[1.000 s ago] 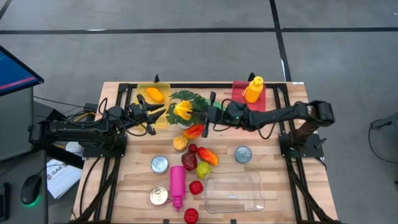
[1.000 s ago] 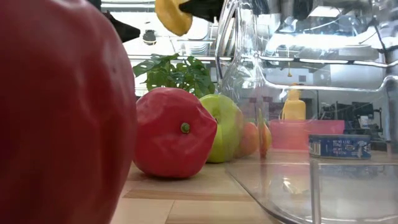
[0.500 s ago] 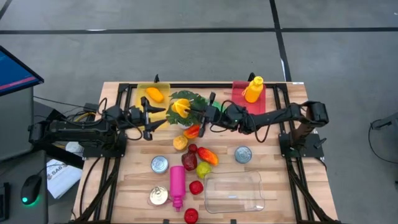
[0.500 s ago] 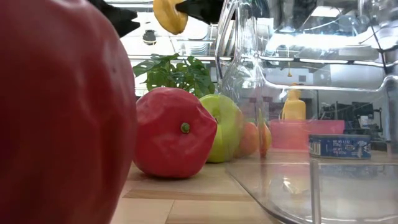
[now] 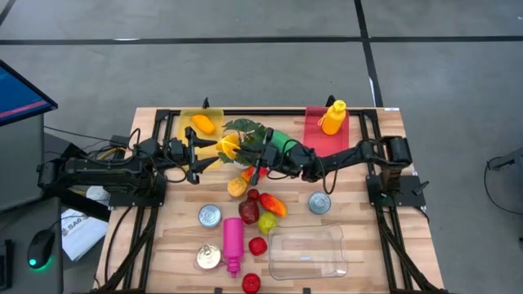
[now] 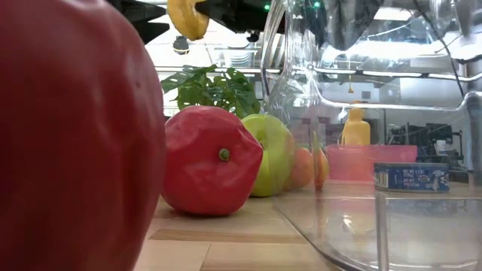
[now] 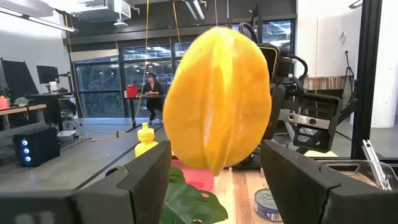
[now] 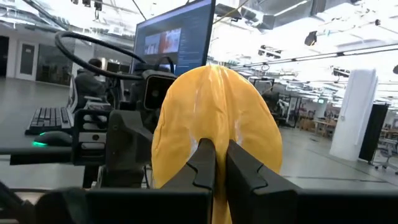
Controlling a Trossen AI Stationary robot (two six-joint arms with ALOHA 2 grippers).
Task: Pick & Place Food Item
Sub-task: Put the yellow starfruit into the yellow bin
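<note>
Desk of pale wooden slats on grey floor carries the green leaf, above which the right gripper fingers clamp the yellow starfruit, the left gripper fingers apart just beside it.

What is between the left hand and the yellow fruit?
Nothing visible. The yellow fruit hangs right in front of the open left hand, just beyond its fingertips. The right hand is shut on it from the other side.
</note>
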